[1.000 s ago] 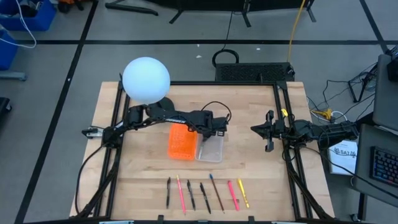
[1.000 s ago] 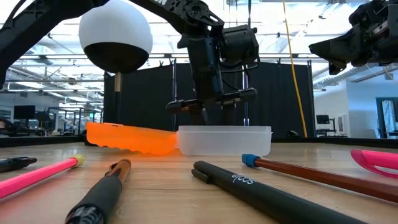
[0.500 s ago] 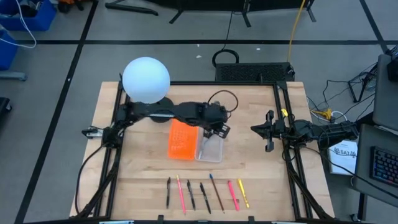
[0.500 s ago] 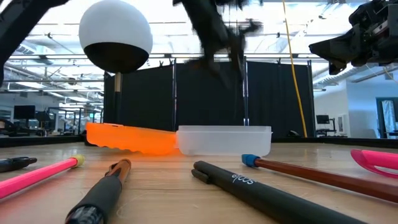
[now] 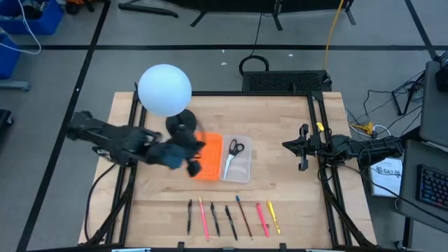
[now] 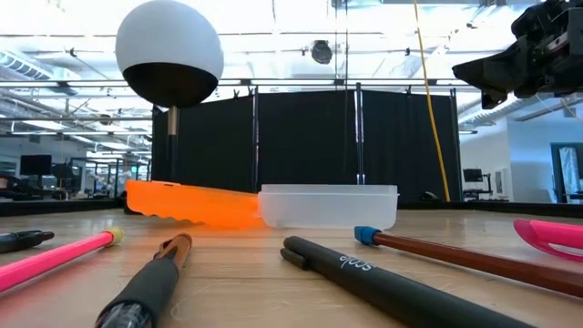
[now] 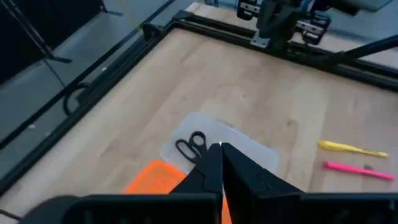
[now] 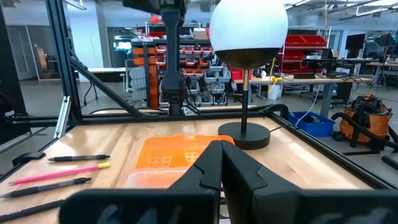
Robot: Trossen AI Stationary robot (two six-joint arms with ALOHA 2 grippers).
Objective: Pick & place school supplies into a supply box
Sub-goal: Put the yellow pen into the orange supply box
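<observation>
- Scissors [image 5: 234,148] lie inside the clear box [image 5: 240,173], handles at its upper end, near the middle of the high view; the box sits just beside the orange perforated piece [image 5: 213,151] on its left.
- Seven pens and pencils [image 5: 231,217] lie in a row on the surface [image 5: 280,133] along the lower edge of the high view, well apart from the box and untouched.
- Your left hand [image 5: 190,166] hangs over the lower-left corner of the orange piece with its fingers together and nothing between them.
- Your right hand [image 5: 302,159] waits at the right side of the surface, fingers pressed together and empty.
- Watch the pens: they are thin and lie close side by side, so fingers coming down on one could nudge its neighbour or roll it away.
- Mind the orange piece; it is about the box's size and right against it, so a drop aimed slightly left would land there instead.
- Expect the scissors to take up room, so a long pen laid across them may perch on the rim and tip out.
</observation>
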